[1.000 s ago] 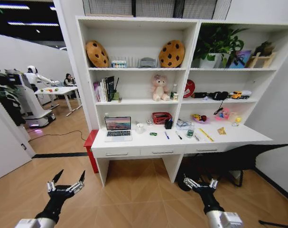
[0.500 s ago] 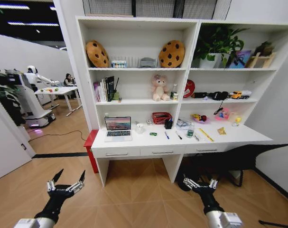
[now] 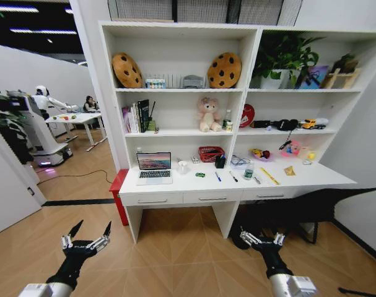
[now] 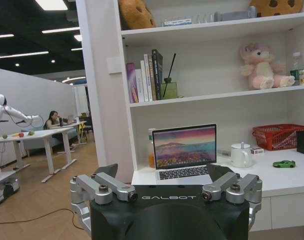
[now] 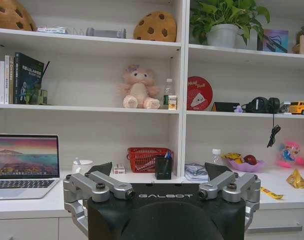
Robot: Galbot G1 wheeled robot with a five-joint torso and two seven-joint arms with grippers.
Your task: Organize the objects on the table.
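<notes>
Right gripper (image 5: 161, 176) fingers spread apart, facing white desk (image 5: 26, 205) that carries open laptop (image 5: 24, 161), white cup (image 5: 82, 166), red basket (image 5: 146, 159), black pen holder (image 5: 163, 167); plush bear (image 5: 138, 89) on shelf above.

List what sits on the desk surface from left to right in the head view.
Silver laptop → white cup → small green gadget → blue pen → black pen → white-capped bottle → yellow strip.
</notes>
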